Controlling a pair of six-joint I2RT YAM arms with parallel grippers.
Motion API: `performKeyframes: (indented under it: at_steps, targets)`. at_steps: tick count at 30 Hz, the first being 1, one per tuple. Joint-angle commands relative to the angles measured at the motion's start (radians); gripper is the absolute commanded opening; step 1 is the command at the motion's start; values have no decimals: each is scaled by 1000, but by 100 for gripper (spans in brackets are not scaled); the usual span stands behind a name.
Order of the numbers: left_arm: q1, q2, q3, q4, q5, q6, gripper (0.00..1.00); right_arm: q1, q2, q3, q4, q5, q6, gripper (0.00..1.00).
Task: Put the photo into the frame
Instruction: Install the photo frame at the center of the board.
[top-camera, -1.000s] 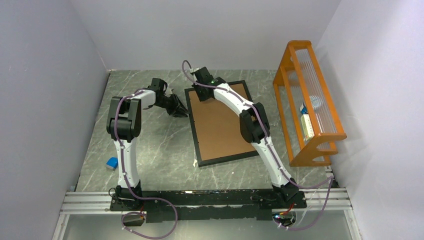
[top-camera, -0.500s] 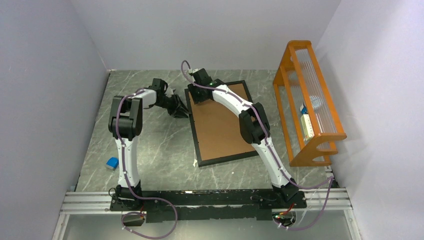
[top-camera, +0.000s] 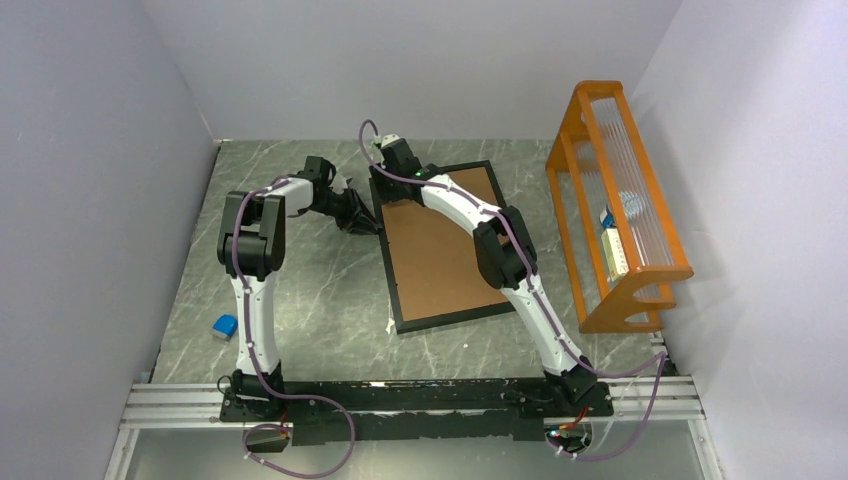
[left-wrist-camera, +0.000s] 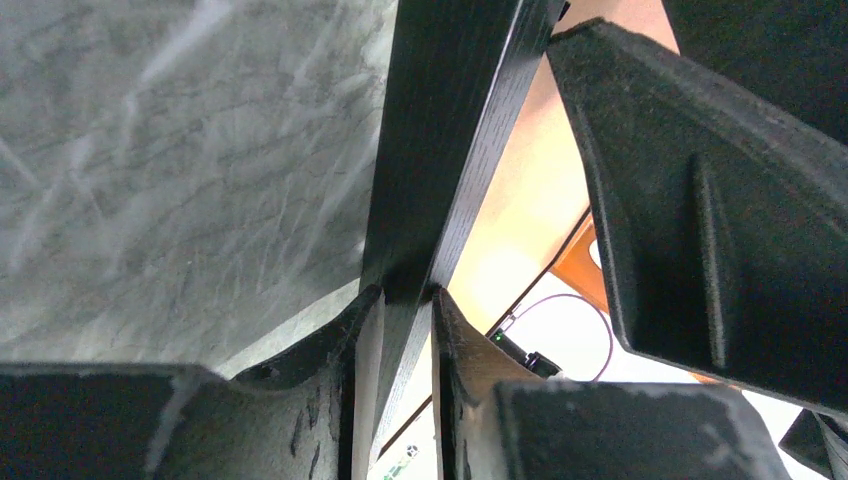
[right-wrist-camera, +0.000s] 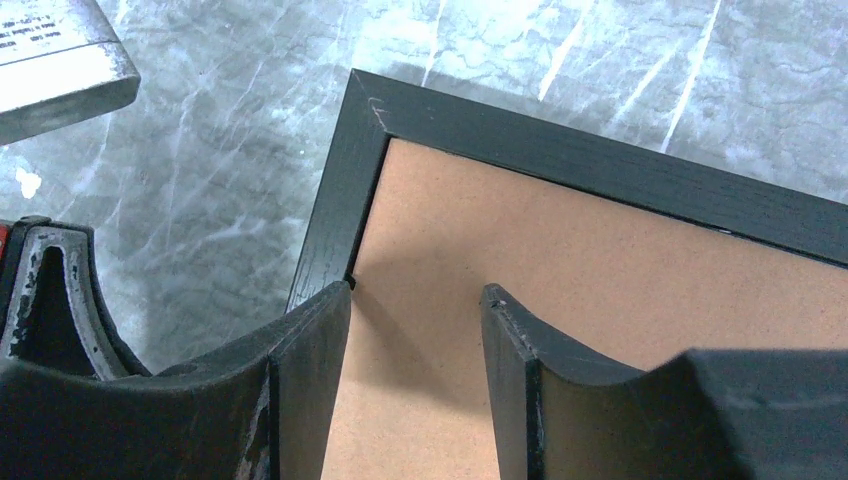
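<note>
Our left pincer is clenched on the frame, one finger on each side of the black rail along its left long side, close to the frame's far-left corner. Our right pincer is released, fingers parted and grasping nothing. It hangs just above that same corner, over the brown backing board that fills the frame.

The frame sits on the worktop toward the far edge, right of the middle, its long axis running far to near with a slight tilt. We cannot see the photo anywhere, and cannot tell whether it lies under the board. We judge the right arm the nearer one for handling the board.
</note>
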Motion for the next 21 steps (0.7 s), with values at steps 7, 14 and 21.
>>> performKeyframes:
  at_steps: [7,14,21]
  targets:
    - [-10,72,-34,-78,-134,61,26,17,58,35,-16,66,-61,50]
    - [-10,70,-42,-69,-133,58,26,72,127,95,-100,142,-166,49]
    - [-10,58,-57,-70,-142,62,25,72,182,156,-190,145,-166,41]
